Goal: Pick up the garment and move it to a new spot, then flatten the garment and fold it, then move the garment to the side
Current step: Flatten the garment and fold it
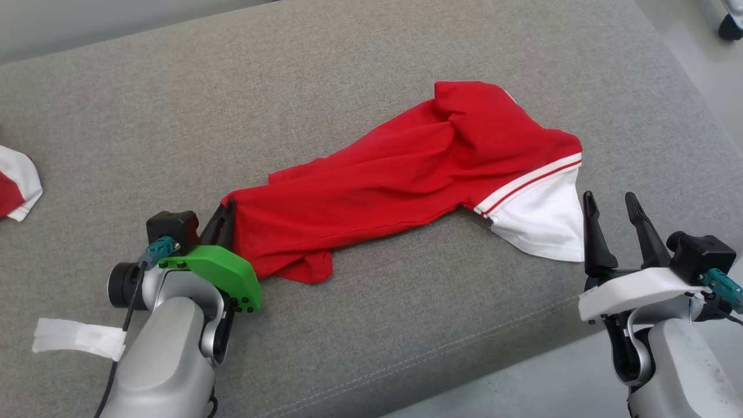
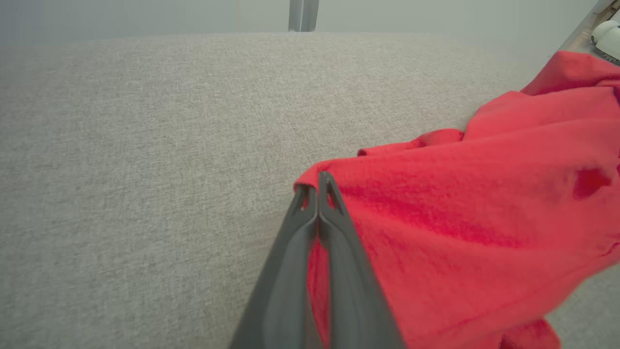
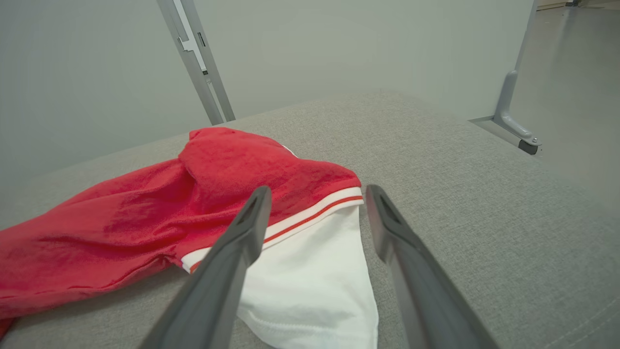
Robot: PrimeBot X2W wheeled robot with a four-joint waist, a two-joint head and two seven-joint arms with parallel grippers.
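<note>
- Head view: red garment (image 1: 395, 174) lies crumpled, stretched diagonally across the grey upholstered bench (image 1: 174, 104). Its white sleeve (image 1: 540, 223) is at the near right end.
- Left gripper (image 1: 225, 216) sits at the garment's near left end. The left wrist view shows its 2 fingers clenched on a red fold.
- Right gripper (image 1: 610, 200) is released, fingers spread, just beside the sleeve's edge.
- Right wrist view adds a metal frame post (image 3: 198, 63) behind the bench.
- Head view, far left edge: 1 other red-and-white cloth (image 1: 17, 186).
</note>
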